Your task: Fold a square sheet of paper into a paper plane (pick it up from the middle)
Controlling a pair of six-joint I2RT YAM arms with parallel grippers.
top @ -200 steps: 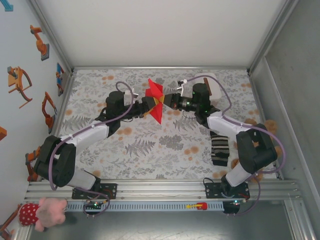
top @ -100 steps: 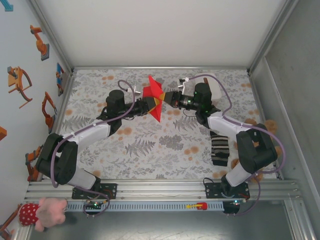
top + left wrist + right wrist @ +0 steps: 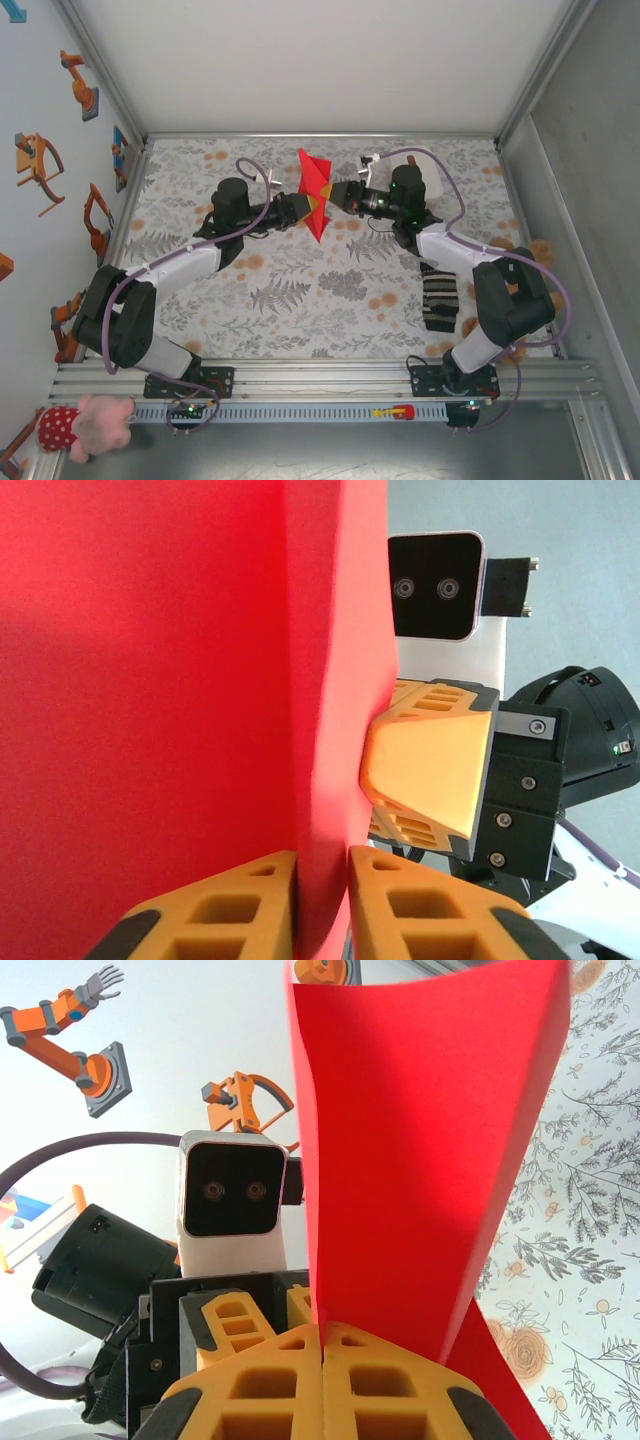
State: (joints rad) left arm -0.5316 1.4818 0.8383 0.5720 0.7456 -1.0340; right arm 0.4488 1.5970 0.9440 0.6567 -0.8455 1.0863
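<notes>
Nearest item, at the near left corner outside the rail: one pink plush toy (image 3: 85, 422), not part of the job. Further in on the right, one striped cloth (image 3: 438, 290) lies flat on the patterned table (image 3: 300, 300), well apart from the work. At mid-table, raised clear of the surface, the square sheet of paper (image 3: 312, 175) hangs between my two arms. My left gripper (image 3: 303, 207) meets it from the left, and the left wrist view shows the sheet running through the narrow gap between the pads, so I judge it pinched. My right gripper (image 3: 332, 196) meets it from the right with its fingers pressed together, the red sheet rising straight out of the seam — closed on the paper. Status: pickup is done and folding is under way. From above, the outline is angular with a sharp tip pointing near, and the left wrist view shows one straight crease. Outstanding, in my judgement: no kite-shaped dart with a centre crease exists yet, so the remaining folds and the set-down are still owed. Furthest, behind my right arm, one white object (image 3: 428, 170) is partly hidden. Count — one sheet, two grippers both on it, one cloth, one pink toy, one white object, zero finished planes.
</notes>
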